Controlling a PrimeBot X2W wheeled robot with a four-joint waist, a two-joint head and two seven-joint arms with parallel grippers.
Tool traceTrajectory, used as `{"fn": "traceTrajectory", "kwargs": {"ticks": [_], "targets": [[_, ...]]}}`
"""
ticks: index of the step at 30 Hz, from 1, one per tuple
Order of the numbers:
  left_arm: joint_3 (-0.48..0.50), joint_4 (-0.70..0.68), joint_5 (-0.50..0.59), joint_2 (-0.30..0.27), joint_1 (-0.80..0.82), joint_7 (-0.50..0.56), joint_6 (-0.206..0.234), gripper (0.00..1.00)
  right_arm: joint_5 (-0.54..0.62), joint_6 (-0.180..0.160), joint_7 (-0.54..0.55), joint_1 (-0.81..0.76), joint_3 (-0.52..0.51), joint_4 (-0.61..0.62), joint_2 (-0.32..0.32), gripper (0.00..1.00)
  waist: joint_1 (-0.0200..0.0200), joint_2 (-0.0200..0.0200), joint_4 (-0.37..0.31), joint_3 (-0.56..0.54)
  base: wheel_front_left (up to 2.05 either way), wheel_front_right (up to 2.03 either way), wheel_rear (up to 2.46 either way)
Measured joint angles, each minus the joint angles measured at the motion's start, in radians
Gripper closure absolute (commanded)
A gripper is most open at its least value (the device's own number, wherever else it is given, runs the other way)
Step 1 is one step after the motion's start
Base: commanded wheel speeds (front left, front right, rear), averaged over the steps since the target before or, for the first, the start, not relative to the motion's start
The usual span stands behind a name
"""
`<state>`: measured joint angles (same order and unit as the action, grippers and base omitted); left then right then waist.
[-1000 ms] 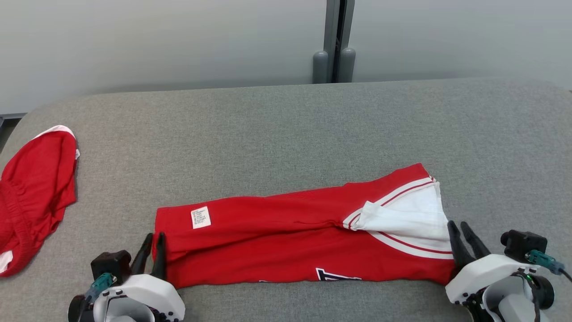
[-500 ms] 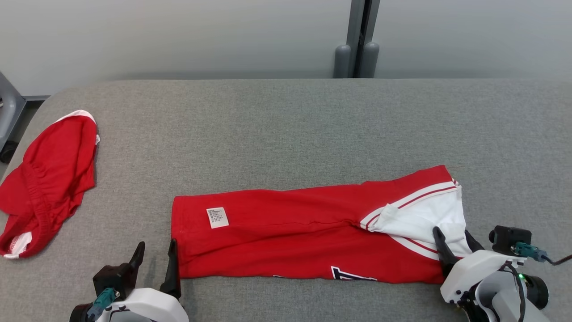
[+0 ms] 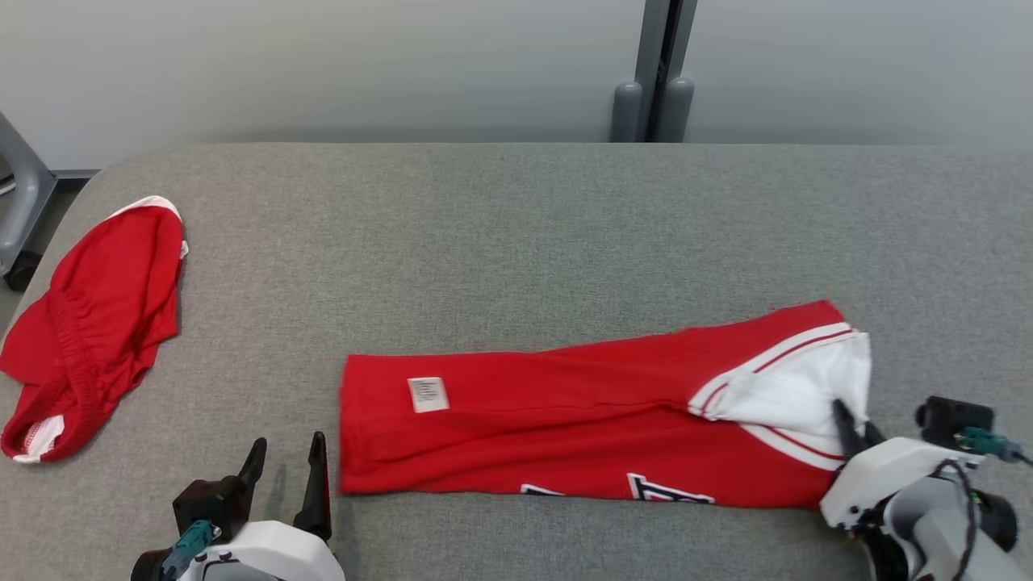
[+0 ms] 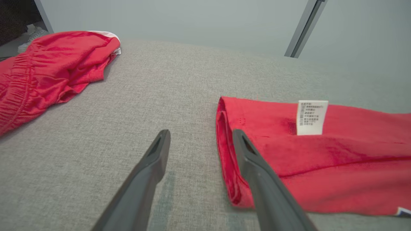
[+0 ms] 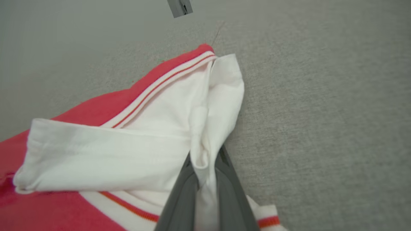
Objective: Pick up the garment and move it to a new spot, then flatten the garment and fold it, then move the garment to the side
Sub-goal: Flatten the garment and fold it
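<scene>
Two changes: left claw had released and stood apart, folded shirt edge just to its right; right claw had clamped the white sleeve, likely ready to drag it aside.

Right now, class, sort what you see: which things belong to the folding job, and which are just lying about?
Job in hand:
- folded red garment
- right tool, shut on its white end
- left tool, open beside its other end

Lying about:
- red shorts, far left
- grey post, at the back
</scene>
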<state>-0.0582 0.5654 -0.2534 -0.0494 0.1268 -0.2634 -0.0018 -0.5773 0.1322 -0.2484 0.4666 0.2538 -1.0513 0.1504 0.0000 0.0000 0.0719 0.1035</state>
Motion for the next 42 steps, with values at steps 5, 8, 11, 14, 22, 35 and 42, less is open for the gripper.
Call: {"fn": "traceTrajectory", "kwargs": {"ticks": [5, 8, 11, 14, 22, 35, 42], "targets": [[-0.004, 0.001, -0.004, 0.001, 0.000, 0.000, 0.000, 0.00, 0.011, -0.001, -0.009, 0.018, -0.081, 0.009, 0.039, 1.00, 0.0000, 0.0000, -0.016, -0.003, 0.00, 0.00, 0.00], [-0.008, 0.001, -0.010, 0.001, 0.001, 0.000, 0.000, 0.00, 0.038, -0.001, -0.012, 0.017, -0.129, 0.069, 0.057, 1.00, 0.0000, 0.0000, -0.030, -0.003, 0.00, 0.00, 0.00], [-0.016, 0.001, -0.022, 0.001, 0.001, 0.000, 0.003, 0.00, 0.069, -0.002, -0.012, 0.002, -0.135, 0.155, 0.036, 1.00, 0.0000, 0.0000, -0.044, -0.004, 0.00, 0.00, 0.00], [-0.026, 0.004, -0.029, 0.001, 0.001, 0.000, 0.003, 0.00, 0.083, -0.002, -0.013, -0.028, -0.085, 0.245, -0.005, 1.00, 0.0000, 0.0000, -0.055, -0.009, 0.00, 0.00, 0.00], [-0.073, 0.011, -0.047, 0.001, 0.002, 0.000, 0.004, 0.00, 0.016, -0.002, -0.004, -0.079, 0.151, 0.393, -0.060, 1.00, 0.0000, 0.0000, -0.039, -0.026, 0.00, 0.00, 0.00], [-0.162, 0.023, -0.065, 0.001, -0.001, 0.000, 0.004, 0.00, -0.101, -0.002, 0.073, -0.020, 0.453, 0.402, -0.097, 1.00, 0.0000, 0.0000, 0.132, -0.043, 0.00, 0.00, 0.00], [-0.188, 0.025, -0.075, 0.000, -0.002, 0.000, 0.012, 0.00, -0.155, -0.002, 0.052, 0.050, 0.521, 0.321, -0.102, 0.16, 0.0000, 0.0000, 0.227, -0.045, 0.00, 0.00, 0.00]]}}
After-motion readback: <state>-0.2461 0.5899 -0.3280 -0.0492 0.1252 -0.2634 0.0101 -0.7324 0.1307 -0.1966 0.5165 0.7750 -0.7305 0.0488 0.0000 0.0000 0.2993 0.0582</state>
